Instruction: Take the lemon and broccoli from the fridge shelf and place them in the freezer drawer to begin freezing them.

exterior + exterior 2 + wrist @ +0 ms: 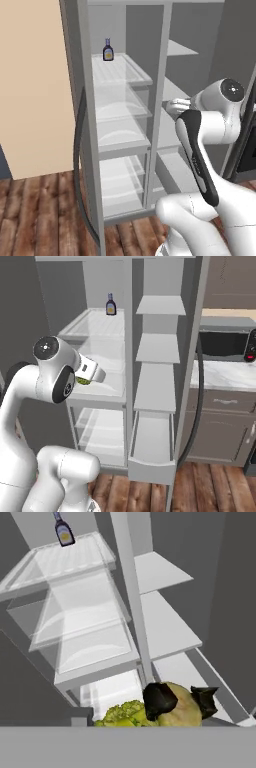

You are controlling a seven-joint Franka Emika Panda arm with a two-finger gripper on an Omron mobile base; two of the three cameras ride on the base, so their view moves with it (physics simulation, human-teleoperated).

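The broccoli (83, 381) sits at the arm's hand, before the fridge shelf (107, 387).

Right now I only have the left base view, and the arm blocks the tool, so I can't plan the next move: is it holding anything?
Observer: Yes. In the hand view the tool is shut on the broccoli, gripping its pale stalk.
Operator: Is the drawer open?
Observer: Yes. The right base view shows the drawer pulled out at the bottom of the right column.
Operator: Where is the tool relative to it?
Observer: Higher and off to the left, in front of a clear bin in the left column.
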